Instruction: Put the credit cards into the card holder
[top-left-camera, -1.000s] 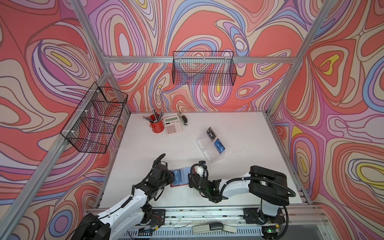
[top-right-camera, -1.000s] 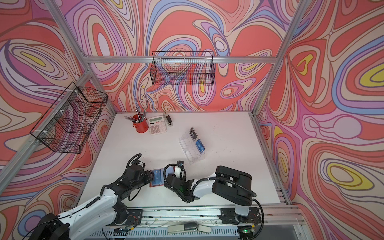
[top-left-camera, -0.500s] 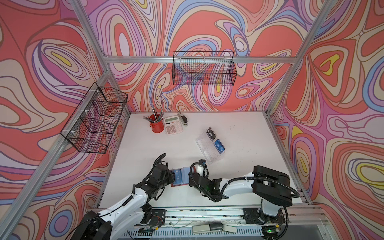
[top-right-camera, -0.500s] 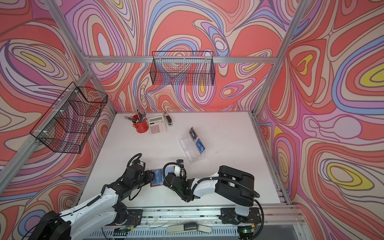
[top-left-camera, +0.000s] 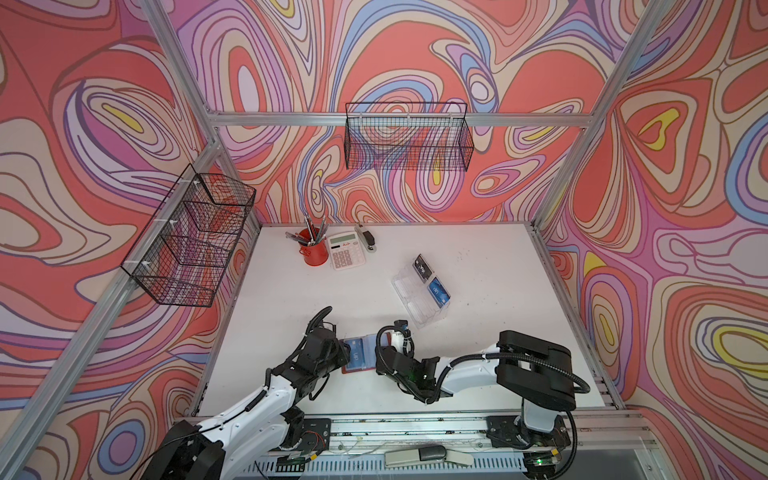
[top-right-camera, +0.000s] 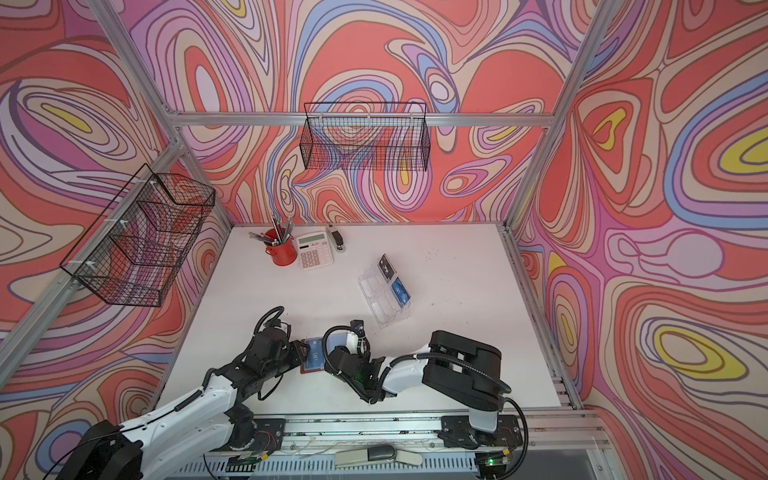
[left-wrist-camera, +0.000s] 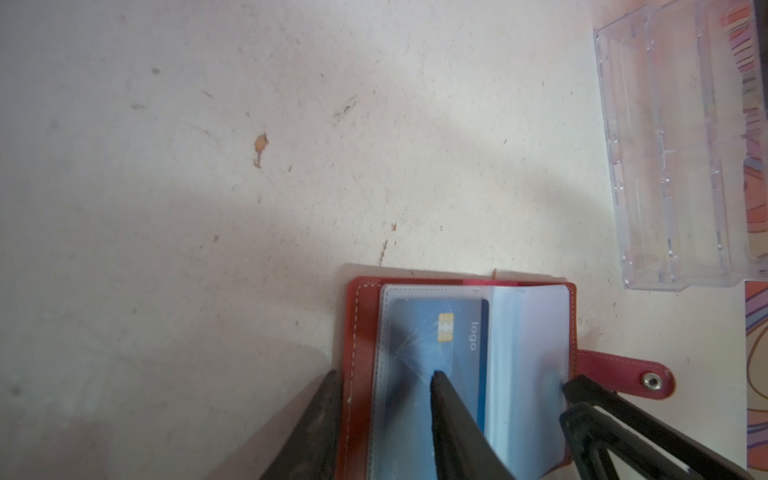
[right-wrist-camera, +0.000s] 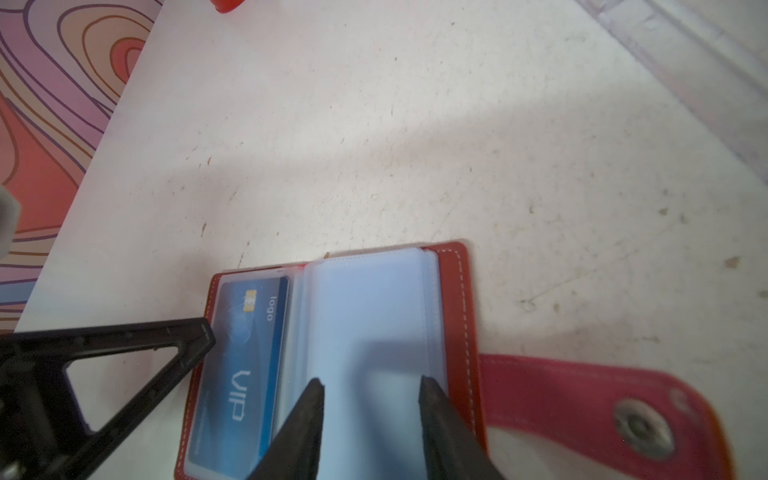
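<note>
The red card holder (top-left-camera: 353, 370) (top-right-camera: 309, 370) lies open flat near the table's front edge, between both grippers. A blue credit card (left-wrist-camera: 436, 332) (right-wrist-camera: 245, 353) sits inside its left clear sleeve. My left gripper (left-wrist-camera: 384, 374) (top-left-camera: 343, 353) is open: one fingertip rests on that sleeve, the other on the table beside the red cover (left-wrist-camera: 361, 332). My right gripper (right-wrist-camera: 372, 379) (top-left-camera: 381, 353) is open over the pale sleeves on the right page, with nothing between its fingers. The snap strap (right-wrist-camera: 582, 386) lies out to the side. A black credit card (top-left-camera: 422, 268) and a blue credit card (top-left-camera: 439, 293) stand in the acrylic stand.
The clear acrylic tiered stand (top-left-camera: 417, 299) sits behind and to the right of the holder. A red pen cup (top-left-camera: 313, 251), a beige calculator (top-left-camera: 346, 251) and a stapler (top-left-camera: 365, 241) line the back. Wire baskets (top-left-camera: 409, 141) hang on the walls.
The right arm has shifted slightly and its jaws have narrowed a little. The card holder and the left gripper stay where they were.
</note>
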